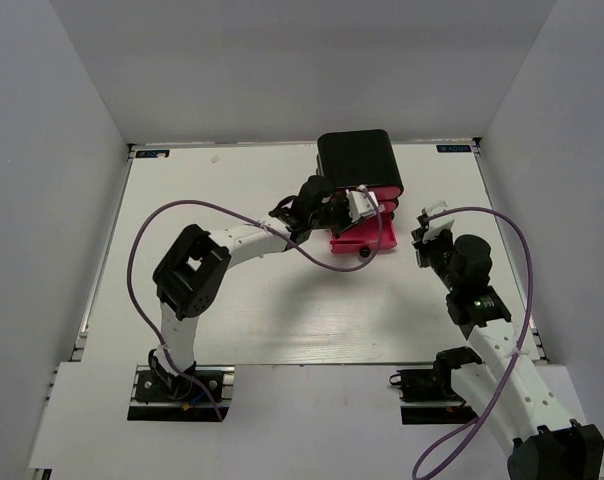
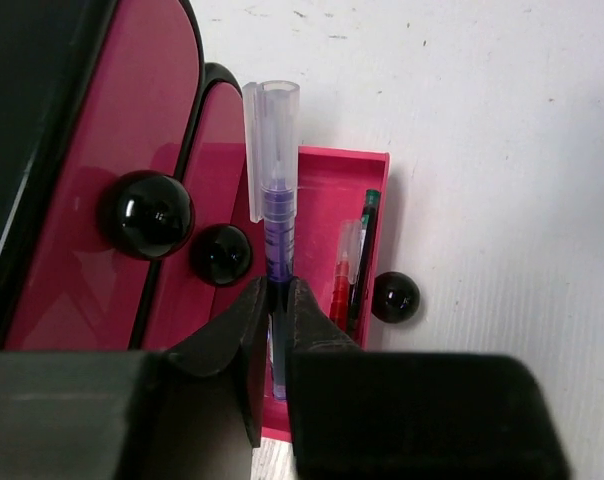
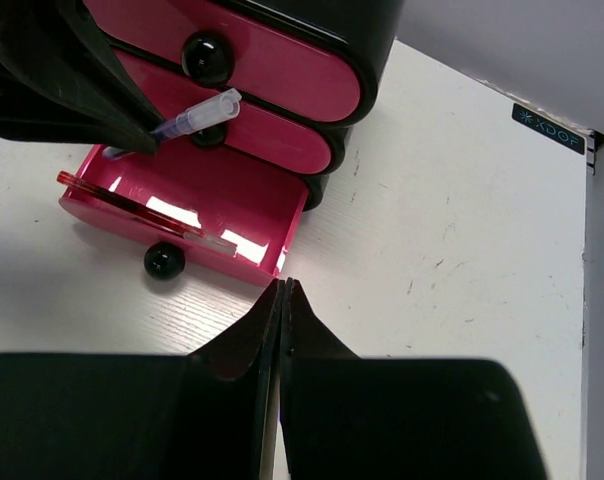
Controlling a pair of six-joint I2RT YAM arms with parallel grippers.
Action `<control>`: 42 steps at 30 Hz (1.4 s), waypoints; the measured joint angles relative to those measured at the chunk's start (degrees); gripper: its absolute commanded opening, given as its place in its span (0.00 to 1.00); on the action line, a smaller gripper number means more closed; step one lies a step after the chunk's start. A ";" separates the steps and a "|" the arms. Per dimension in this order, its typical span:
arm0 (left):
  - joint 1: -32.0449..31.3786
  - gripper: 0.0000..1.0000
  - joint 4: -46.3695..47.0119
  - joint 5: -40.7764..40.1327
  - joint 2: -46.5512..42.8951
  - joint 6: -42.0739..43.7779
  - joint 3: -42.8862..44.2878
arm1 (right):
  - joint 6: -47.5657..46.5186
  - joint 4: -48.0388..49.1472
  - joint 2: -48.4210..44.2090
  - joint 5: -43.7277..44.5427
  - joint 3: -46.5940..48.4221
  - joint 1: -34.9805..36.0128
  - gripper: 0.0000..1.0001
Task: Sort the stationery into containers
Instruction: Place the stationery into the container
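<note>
White table [image 1: 232, 310], grey walls [image 1: 42, 200]. Left gripper [image 2: 277, 292] pinches pen [image 2: 274, 205], which juts to 12 o'clock over drawer [image 2: 324, 185]; right gripper [image 3: 285, 292] pressed together.

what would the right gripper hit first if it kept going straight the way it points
Probably the upper drawers of the cabinet, just ahead of its shut jaws; depth is unclear.

Pens [image 2: 343, 276] lie inside the open bottom drawer [image 2: 325, 185].

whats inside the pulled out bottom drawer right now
A red pen and a green pen lie along the knob-side wall of the drawer. The left hand holds a purple pen over it. That hand covers the drawer's near end, so anything there is hidden.
</note>
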 measured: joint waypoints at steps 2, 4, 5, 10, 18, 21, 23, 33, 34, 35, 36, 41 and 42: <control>-0.02 0.27 -0.02 -0.07 0.70 -0.11 0.35 | 0.00 0.02 -0.17 0.17 0.00 -0.15 0.00; -0.02 0.30 -0.02 -0.39 0.96 -0.17 0.37 | 0.00 0.22 -0.31 0.39 0.00 -0.26 0.00; -0.02 0.37 -0.11 -0.61 1.03 -0.22 0.37 | 0.00 0.42 -0.31 0.42 0.00 -0.33 0.00; -0.04 0.45 -0.57 -1.33 1.07 -0.39 1.33 | 0.00 0.81 -0.35 0.74 0.00 -0.48 0.00; -0.66 0.18 0.94 -1.84 -0.76 -3.32 -0.02 | 0.00 0.81 -0.59 0.85 0.00 -0.87 0.00; -0.63 0.00 1.73 -2.89 -5.27 -5.55 -5.01 | 0.00 0.83 -0.83 0.85 0.00 -1.01 0.00; -0.48 0.00 1.60 -3.54 -8.55 -6.49 -8.02 | -0.02 0.83 -0.85 0.83 0.00 -1.03 0.00; 0.22 0.00 -2.40 -9.38 -12.61 -9.22 -13.90 | 0.00 0.83 -0.85 0.79 0.00 -1.31 0.00; 0.26 0.00 -2.95 -9.55 -12.33 -9.27 -13.90 | 0.00 0.81 -0.85 0.81 0.00 -1.33 0.00; 0.26 0.00 -3.65 -9.99 -11.89 -9.29 -13.84 | 0.00 0.81 -0.85 0.79 0.00 -1.38 0.00; 0.26 0.00 -4.35 -10.32 -11.34 -9.29 -13.81 | 0.00 0.81 -0.85 0.76 0.00 -1.49 0.00; 0.26 0.00 -5.60 -11.76 -9.68 -9.31 -14.58 | 0.00 0.81 -0.87 0.76 0.00 -1.84 0.00; 0.26 0.00 -5.60 -12.09 -9.66 -9.31 -14.71 | 0.00 0.81 -0.90 0.74 0.00 -1.92 0.00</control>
